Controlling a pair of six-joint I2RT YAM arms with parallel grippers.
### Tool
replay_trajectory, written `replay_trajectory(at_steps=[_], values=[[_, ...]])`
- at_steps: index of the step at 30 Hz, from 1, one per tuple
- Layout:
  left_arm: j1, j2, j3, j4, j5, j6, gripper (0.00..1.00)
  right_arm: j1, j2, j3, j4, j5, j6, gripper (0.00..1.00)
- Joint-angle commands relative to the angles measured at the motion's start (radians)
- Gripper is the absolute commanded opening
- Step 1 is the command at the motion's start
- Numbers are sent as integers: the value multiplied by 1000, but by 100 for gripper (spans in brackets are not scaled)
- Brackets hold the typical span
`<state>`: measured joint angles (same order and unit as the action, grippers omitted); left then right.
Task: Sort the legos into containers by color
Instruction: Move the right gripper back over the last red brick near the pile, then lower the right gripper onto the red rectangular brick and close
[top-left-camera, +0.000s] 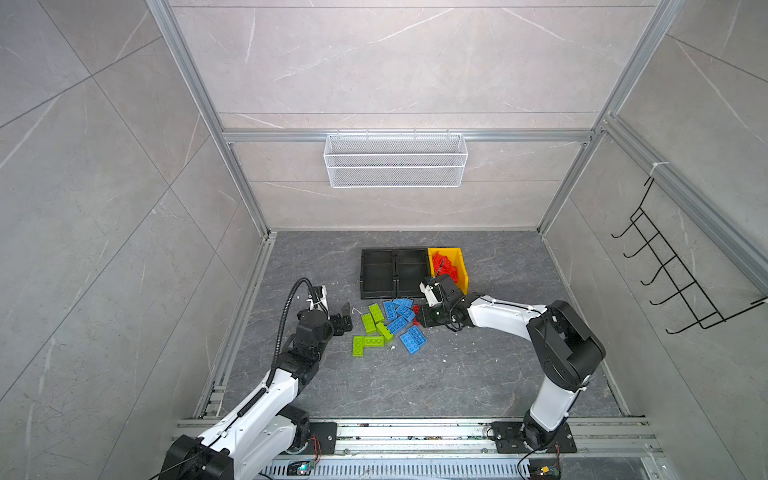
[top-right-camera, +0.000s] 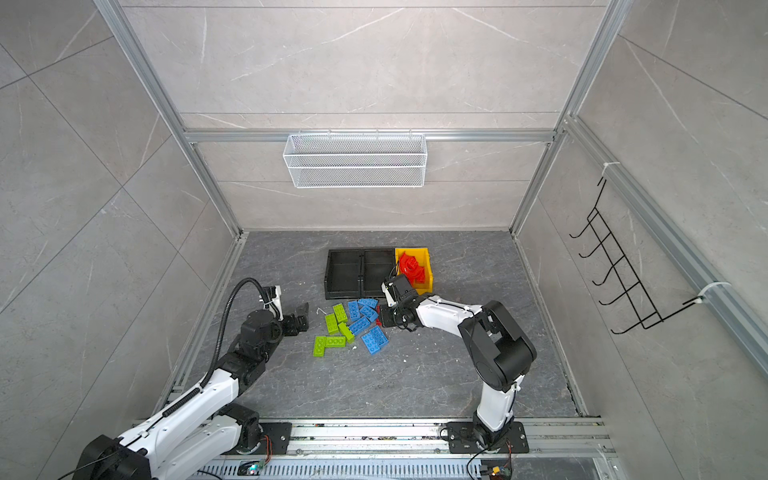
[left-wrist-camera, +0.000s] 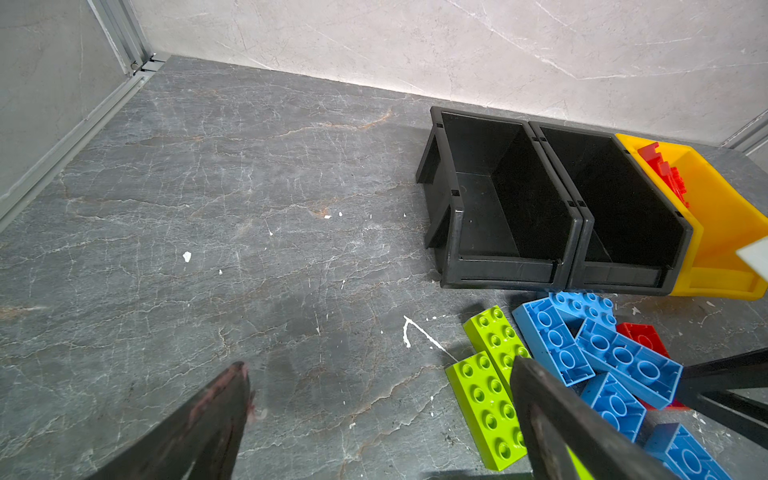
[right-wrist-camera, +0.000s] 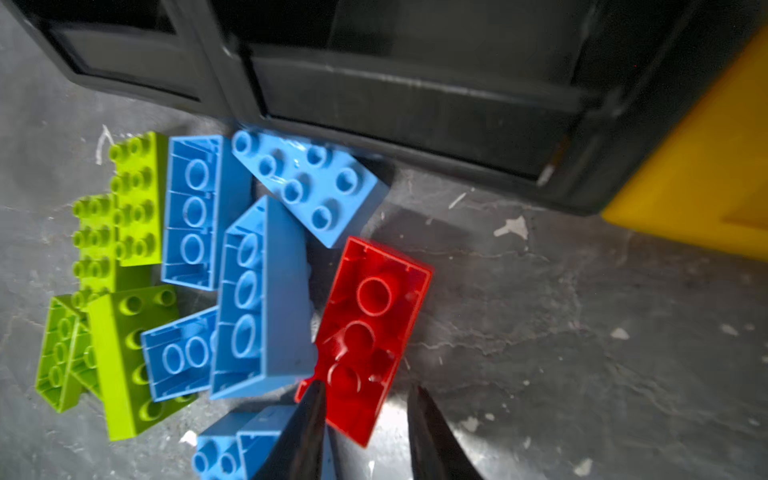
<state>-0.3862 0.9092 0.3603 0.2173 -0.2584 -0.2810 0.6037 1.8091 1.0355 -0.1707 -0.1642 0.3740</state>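
Lime green legos (top-left-camera: 372, 324) and blue legos (top-left-camera: 401, 316) lie in a loose heap on the grey floor, in front of two black containers (top-left-camera: 377, 293) and a yellow container (top-left-camera: 463, 270). Several red legos (top-left-camera: 444, 264) lie in the yellow one; both black ones look bare. A red lego (right-wrist-camera: 374, 324) lies studs down beside the blue ones. My right gripper (right-wrist-camera: 368, 399) straddles its near end, one finger at the brick's corner, a gap at the other finger. My left gripper (left-wrist-camera: 380, 368) stands wide open over bare floor, left of the green legos (left-wrist-camera: 490, 399).
A white wire basket (top-left-camera: 395, 166) hangs on the back wall, and a black hook rack (top-left-camera: 685, 266) on the right wall. Aluminium rails edge the floor. White flecks (left-wrist-camera: 409, 332) dot the floor near the heap.
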Motion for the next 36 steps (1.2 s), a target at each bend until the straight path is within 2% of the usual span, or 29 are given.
replay_trajectory(at_steps=[1,7,15,21,25,36], values=[[1,-14,4,39,-12,12,99,1,25,14,-15,28,-1,35],[1,-1,9,42,-1,7,99,-12,-10,-26,-43,73,2,35],[0,8,11,43,5,2,99,-83,-178,-162,-92,72,31,37],[1,14,14,47,11,0,99,-84,-293,-170,-141,85,7,43],[1,14,12,46,7,0,99,-57,-267,-103,-201,157,-12,46],[1,19,10,51,7,0,99,-12,-119,23,-223,214,-33,50]])
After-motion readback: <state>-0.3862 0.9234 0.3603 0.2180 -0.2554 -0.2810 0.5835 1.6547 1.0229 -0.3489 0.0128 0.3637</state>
